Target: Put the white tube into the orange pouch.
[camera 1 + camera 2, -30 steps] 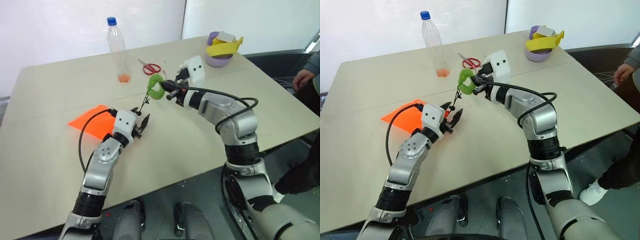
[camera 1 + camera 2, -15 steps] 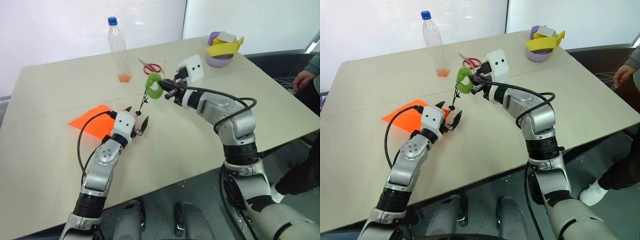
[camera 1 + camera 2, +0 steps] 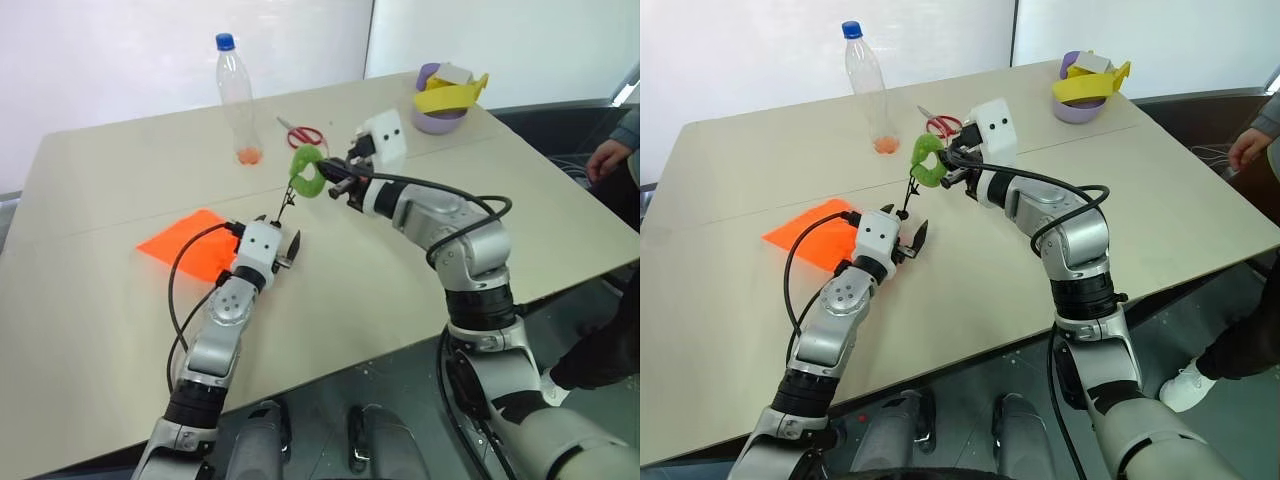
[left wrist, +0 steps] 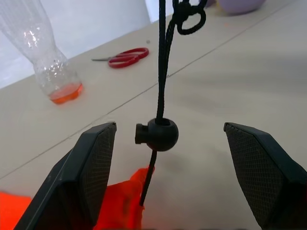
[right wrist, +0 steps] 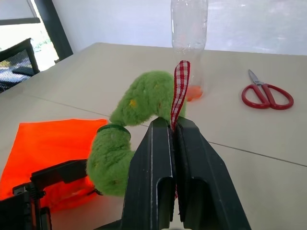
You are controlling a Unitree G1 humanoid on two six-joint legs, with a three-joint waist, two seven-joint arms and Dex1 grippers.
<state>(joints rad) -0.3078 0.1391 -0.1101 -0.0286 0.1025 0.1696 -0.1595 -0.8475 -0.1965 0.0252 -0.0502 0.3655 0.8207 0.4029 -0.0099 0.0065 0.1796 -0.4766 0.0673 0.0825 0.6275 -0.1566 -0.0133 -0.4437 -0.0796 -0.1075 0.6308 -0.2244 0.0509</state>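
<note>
The orange pouch (image 3: pixel 812 234) lies flat on the beige table (image 3: pixel 1160 180), on the robot's left side, and its mouth corner is pulled toward the middle of the table, where the black cord (image 4: pixel 161 72) leaves the fabric. Its long axis seems to run from the far left corner toward this mouth, so the opening points to the robot's right and a little up, following the cord. I can not find the white tube, so I can not say where it is. The cord rises almost straight from the pouch to the green plush tag (image 5: pixel 127 132), and the round black cord stopper (image 4: pixel 159 134) sits on it just above the fabric. The right gripper (image 5: pixel 173 125) is pressed together on the red checked ribbon (image 5: pixel 180 91) of the tag and holds it above the table, so the cord is tight. The left gripper (image 4: pixel 169 143) is spread wide, with the stopper between its two fingers but touching none of them. The danger I see is that the fingers close on the cord alone or beside the stopper, because the stopper is small and hangs free; then the mouth will not loosen. A hard pull could also slip the thin ribbon out of the right gripper, or drag the light pouch over the table.
</note>
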